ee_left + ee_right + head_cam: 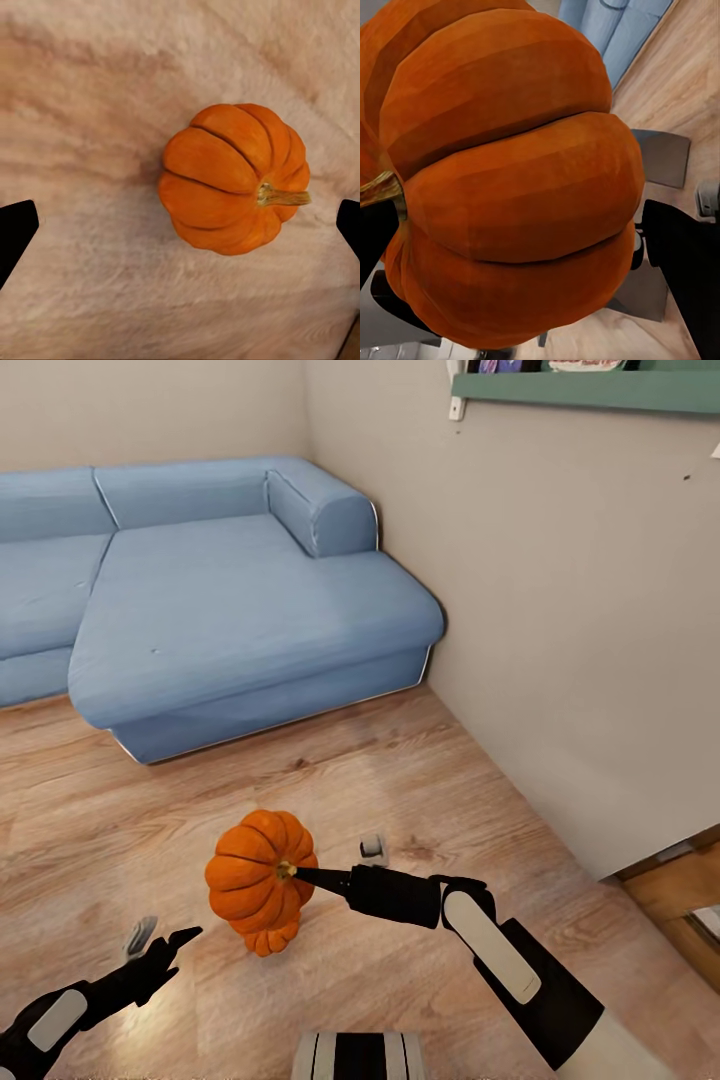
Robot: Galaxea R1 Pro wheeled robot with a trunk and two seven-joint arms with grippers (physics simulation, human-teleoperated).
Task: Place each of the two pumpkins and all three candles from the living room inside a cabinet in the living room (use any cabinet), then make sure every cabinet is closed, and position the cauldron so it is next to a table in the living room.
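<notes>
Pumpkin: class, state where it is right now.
In the head view the pumpkin sits low and centre, held in the right tool above the wooden floor, in front of the blue sofa.

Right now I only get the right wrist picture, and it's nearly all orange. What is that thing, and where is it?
Observer: It's a pumpkin, tipped sideways over a wooden floor, with its stem pointing back at the right arm.
Operator: Is the other arm helping to hold it?
Observer: No. The left arm is low beside the pumpkin, and its jaws are wide open and empty.
Operator: And the blue thing behind?
Observer: That's a big blue corner sofa. It stands against a pale wall that has a green shelf high up.
</notes>
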